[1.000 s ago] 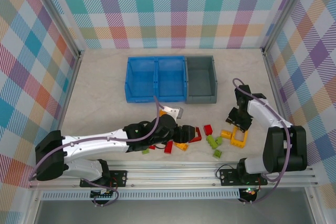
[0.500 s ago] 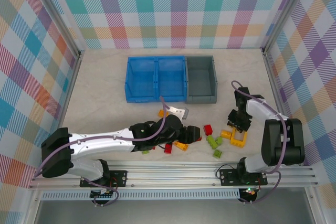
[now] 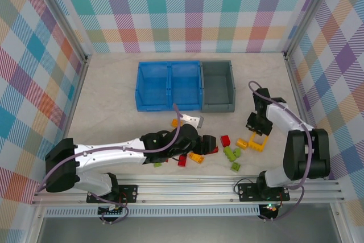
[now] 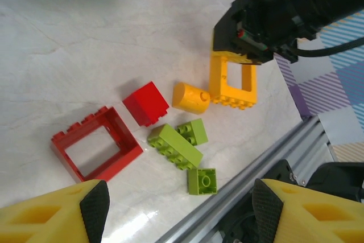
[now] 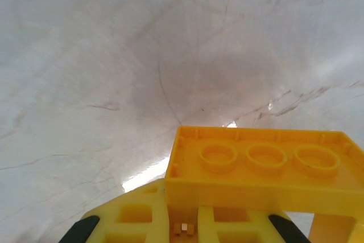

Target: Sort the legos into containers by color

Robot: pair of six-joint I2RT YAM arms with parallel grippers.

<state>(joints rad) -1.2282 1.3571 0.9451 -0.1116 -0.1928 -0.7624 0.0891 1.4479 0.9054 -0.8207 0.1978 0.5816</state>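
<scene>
Top external view, seen from my remote station: a grey bin [image 3: 218, 106] stands toward the back of a pale marble-look worktop [image 3: 114, 95], and a blue bin [image 3: 138, 86] with two compartments touches its left side. All the loose legos lie on the worktop in front of the two bins, toward the arm bases. The right arm [image 3: 284, 120] reaches to a spot in front of the grey bin's right corner, where the right jaws are pressed together on one bar of a yellow frame [image 3: 259, 141]. I cannot tell if the frame is clear of the worktop. The left arm [image 3: 114, 153] stretches across in front of the blue bin, and the left jaws are spread wide with nothing between them, above the bricks in front of the grey bin. The left wrist view shows that cluster: a red frame [image 4: 68, 140] lying flat, a red cube [image 4: 147, 102] just beside it, a yellow cylinder [image 4: 190, 97] touching the yellow frame [image 4: 233, 101], and three green bricks [image 4: 175, 146] close together.
</scene>
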